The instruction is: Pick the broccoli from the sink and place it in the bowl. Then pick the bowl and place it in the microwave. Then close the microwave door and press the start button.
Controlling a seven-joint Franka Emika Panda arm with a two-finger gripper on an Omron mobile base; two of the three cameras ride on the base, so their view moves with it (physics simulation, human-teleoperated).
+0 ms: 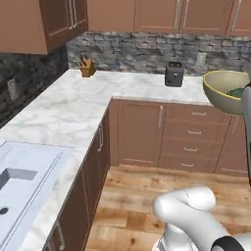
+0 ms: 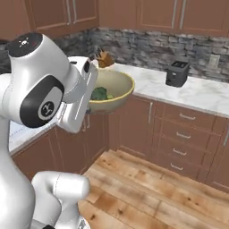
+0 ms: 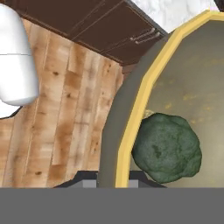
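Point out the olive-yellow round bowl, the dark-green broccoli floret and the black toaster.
olive-yellow round bowl (image 2: 117, 80): right base view, inner wall.
dark-green broccoli floret (image 3: 168, 148): hand view, crown.
black toaster (image 1: 174, 74): left base view, front face.

The bowl (image 3: 183, 83) looks smooth and matt, olive inside with a yellow rim; the broccoli (image 3: 167, 148) in it is rough and bumpy. The worktop (image 1: 73, 110) is polished white marble with grey veins. Cabinets (image 1: 139, 132) are smooth brown wood with metal handles. The floor (image 2: 147, 192) is grainy planks; the backsplash (image 1: 142, 51) is rough grey stone.
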